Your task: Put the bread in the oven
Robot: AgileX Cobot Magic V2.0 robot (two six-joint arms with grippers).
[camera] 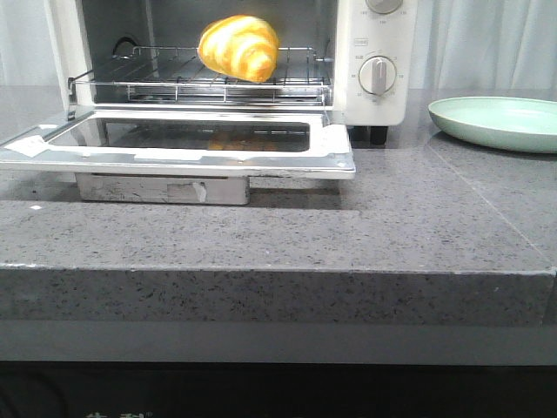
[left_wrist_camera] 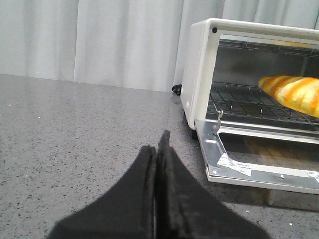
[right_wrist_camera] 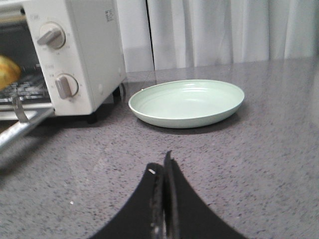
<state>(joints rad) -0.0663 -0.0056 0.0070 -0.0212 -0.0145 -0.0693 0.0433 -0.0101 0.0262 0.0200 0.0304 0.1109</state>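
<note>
Front view shows the oven [camera: 235, 78] standing at the back of the grey tabletop [camera: 287, 235], with its glass door [camera: 187, 144] dropped fully open toward the camera. The bread [camera: 239, 47] lies on the wire rack [camera: 209, 74] inside the oven, a little to the right of the middle, and a faint orange reflection of it is seen in the door glass. Two round dials [camera: 378, 75] sit on the white panel at the right side of the oven. To the right of the oven, near it but not touching, a pale green plate [camera: 496, 122] rests on the tabletop with nothing on it. No arm is seen in this view.

In the left wrist view, the left pincer [left_wrist_camera: 160, 149] has its two black fingers pressed together, with nothing between them. It hangs above bare tabletop, well apart from the open oven, where the bread shows on the rack.

In the right wrist view, the right pincer [right_wrist_camera: 164, 169] is also closed together and holds nothing. The plate lies ahead of it on the tabletop, and the dial side of the oven stands beside the plate.
</note>
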